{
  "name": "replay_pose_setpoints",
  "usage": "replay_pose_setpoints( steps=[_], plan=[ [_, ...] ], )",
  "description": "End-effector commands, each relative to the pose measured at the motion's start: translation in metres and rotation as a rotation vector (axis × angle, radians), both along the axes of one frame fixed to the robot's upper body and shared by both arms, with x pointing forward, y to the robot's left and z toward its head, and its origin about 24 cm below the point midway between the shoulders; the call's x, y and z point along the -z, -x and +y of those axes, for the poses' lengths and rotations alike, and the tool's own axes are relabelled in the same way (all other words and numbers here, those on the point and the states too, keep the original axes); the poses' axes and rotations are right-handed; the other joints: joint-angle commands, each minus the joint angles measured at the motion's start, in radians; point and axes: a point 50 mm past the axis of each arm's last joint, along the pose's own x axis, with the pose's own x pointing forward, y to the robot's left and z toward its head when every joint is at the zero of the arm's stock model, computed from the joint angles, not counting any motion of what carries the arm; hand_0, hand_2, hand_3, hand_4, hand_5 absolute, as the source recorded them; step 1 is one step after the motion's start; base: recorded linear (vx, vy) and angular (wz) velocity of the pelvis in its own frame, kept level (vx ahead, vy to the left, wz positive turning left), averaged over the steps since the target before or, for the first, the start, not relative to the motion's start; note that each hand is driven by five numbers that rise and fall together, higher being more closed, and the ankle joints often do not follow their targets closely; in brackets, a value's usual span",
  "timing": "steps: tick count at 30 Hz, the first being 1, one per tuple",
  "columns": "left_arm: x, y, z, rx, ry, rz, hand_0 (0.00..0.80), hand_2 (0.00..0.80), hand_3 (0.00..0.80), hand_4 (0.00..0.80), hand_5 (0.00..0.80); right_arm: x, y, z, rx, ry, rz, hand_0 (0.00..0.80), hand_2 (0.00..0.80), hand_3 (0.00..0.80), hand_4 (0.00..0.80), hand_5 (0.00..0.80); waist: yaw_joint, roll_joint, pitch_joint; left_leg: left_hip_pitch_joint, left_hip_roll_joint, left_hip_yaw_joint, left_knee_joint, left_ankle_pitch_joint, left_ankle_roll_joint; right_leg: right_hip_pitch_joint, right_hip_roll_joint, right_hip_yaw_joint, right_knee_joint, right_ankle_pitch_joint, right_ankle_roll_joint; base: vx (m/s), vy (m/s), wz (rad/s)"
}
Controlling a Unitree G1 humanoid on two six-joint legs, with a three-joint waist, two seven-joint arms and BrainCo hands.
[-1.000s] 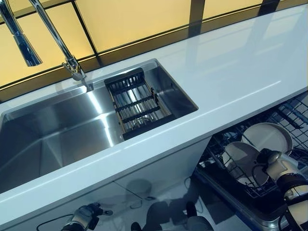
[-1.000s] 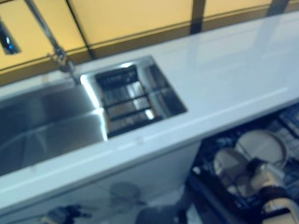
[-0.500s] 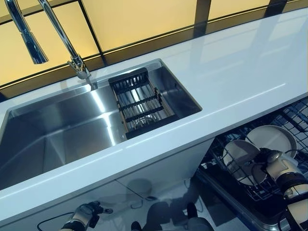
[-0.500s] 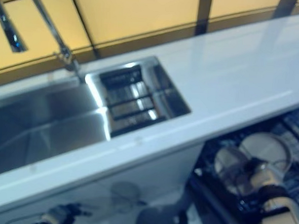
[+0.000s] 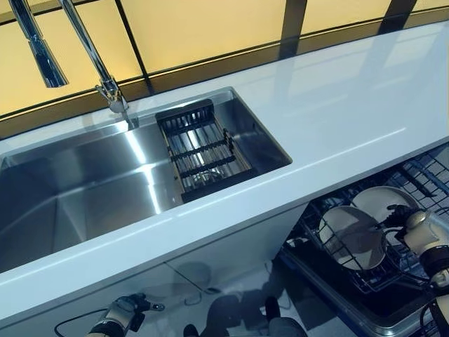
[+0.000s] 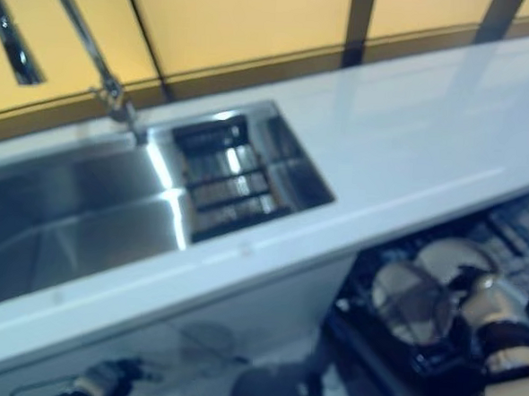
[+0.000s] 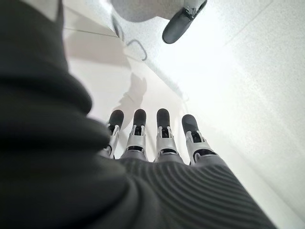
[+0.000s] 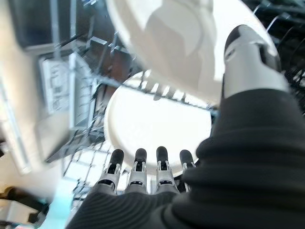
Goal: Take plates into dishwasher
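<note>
Right wrist view | right hand (image 8: 248, 95) open | plates (image 8: 157, 129) racked

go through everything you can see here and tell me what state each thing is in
Left hand: open, fingers straight, holding nothing, low by the cabinet front.
Right hand: open, fingers relaxed beside the plates, gripping nothing.
Dishwasher rack: pulled out, loaded.
Front plate: standing on edge in the rack.
Rear plate: standing on edge behind it.
Sink: dry, no dishes.
Sink basket: seated in the sink, empty.
Faucet: off.
</note>
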Motion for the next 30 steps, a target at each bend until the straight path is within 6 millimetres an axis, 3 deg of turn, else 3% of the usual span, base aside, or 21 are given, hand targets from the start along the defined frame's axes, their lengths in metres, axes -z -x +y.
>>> replay_pose_setpoints(
  steps=[1, 13, 21, 24, 30],
  plan=[
    [-0.017, -0.018, 0.026, 0.052, -0.114, -0.016, 0.0, 0.0, 0.0, 0.0, 0.0, -0.04, -0.005, -0.015, 0.027, 0.069, -0.089, 0.0, 0.0, 0.0, 0.0, 0.0, -0.021, -0.072, -0.025, 0.056, 0.007, -0.013, 0.003, -0.042, 0.021, 0.013, -0.028, 0.014, 0.002, -0.017, 0.054, 0.0, 0.0, 0.0],
    [-0.011, 0.001, 0.035, 0.006, -0.123, 0.011, 0.0, 0.0, 0.0, 0.0, 0.0, -0.091, 0.026, -0.06, 0.16, 0.128, -0.212, 0.0, 0.0, 0.0, 0.0, 0.0, -0.038, -0.099, -0.054, 0.076, 0.004, -0.002, 0.003, -0.052, 0.028, 0.033, -0.016, 0.03, 0.002, -0.023, 0.05, 0.018, -0.007, -0.03],
    [-0.005, 0.015, 0.034, -0.007, -0.134, 0.034, 0.0, 0.0, 0.0, 0.0, 0.0, -0.099, 0.03, -0.064, 0.175, 0.155, -0.243, 0.0, 0.0, 0.0, 0.0, 0.0, -0.029, -0.107, -0.058, 0.096, 0.007, -0.004, 0.003, -0.061, 0.032, 0.036, -0.003, 0.038, 0.002, -0.028, 0.038, 0.025, -0.073, -0.05],
    [-0.005, 0.02, 0.038, -0.033, -0.156, 0.058, 0.0, 0.0, 0.0, 0.0, 0.0, -0.097, 0.029, -0.063, 0.178, 0.161, -0.24, 0.0, 0.0, 0.0, 0.0, 0.0, -0.016, -0.108, -0.056, 0.085, 0.015, -0.029, 0.003, -0.053, 0.029, 0.042, 0.0, 0.03, 0.011, -0.04, 0.033, 0.019, -0.172, 0.0],
    [-0.006, 0.044, 0.056, -0.163, -0.225, 0.15, 0.0, 0.0, 0.0, 0.0, 0.0, -0.108, 0.023, -0.061, 0.183, 0.171, -0.284, 0.0, 0.0, 0.0, 0.0, 0.0, 0.015, -0.109, -0.026, 0.075, 0.057, -0.079, 0.049, -0.049, 0.022, 0.011, 0.033, -0.024, 0.144, -0.118, -0.019, 0.033, -0.218, 0.01]
  ],
)
